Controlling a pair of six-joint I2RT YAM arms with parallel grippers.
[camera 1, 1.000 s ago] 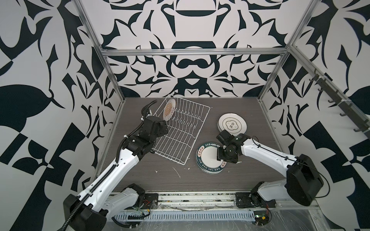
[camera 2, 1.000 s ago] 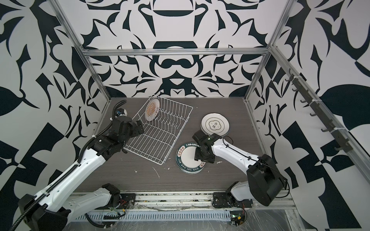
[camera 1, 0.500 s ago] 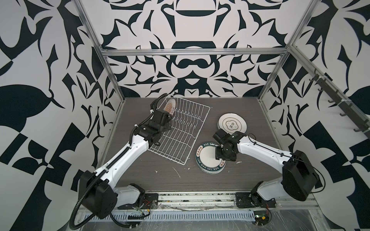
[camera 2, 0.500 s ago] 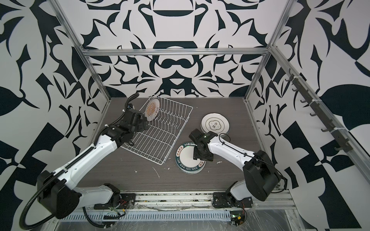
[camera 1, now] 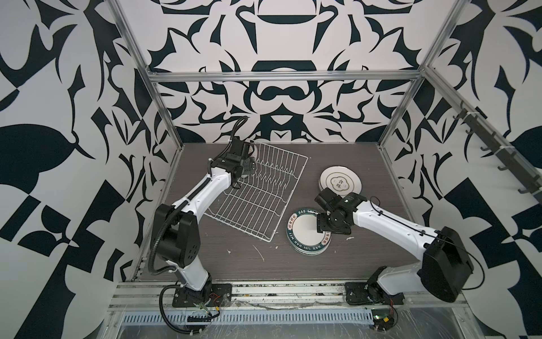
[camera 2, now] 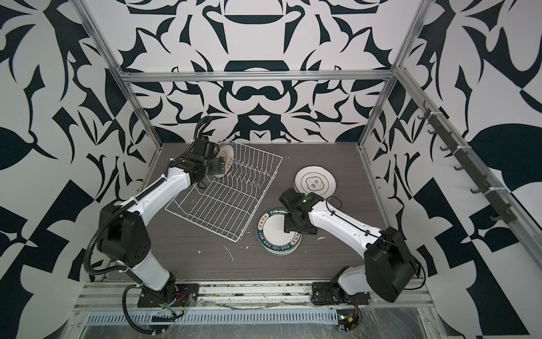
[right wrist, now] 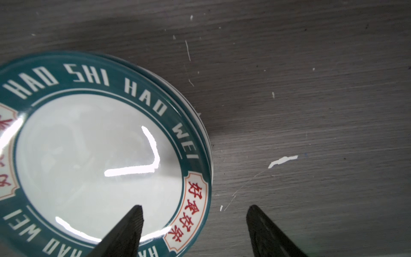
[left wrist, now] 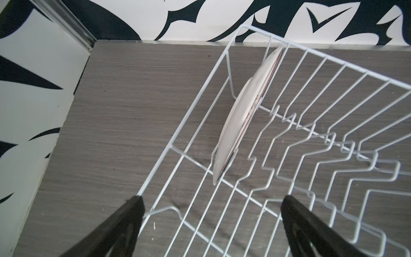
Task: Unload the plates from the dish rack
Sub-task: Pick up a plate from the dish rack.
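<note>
This is looking like a robotics lab test cell: black-and-white patterned panels (camera 1: 278, 102) are walling in the grey tabletop (camera 1: 234, 264) lying beneath both pairs of jaws, aluminium bars (camera 1: 281, 77) are framing it, and two white arms (camera 1: 211, 185) are standing bolted to a metal rail (camera 1: 278, 290) at the front.

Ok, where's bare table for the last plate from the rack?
Open table lies in front, between the dish rack, the teal-rimmed stack and the front rail. Another gap behind, between rack and cloud-emblem stack. Crowded between the two stacks, where the right gripper hangs.
</note>
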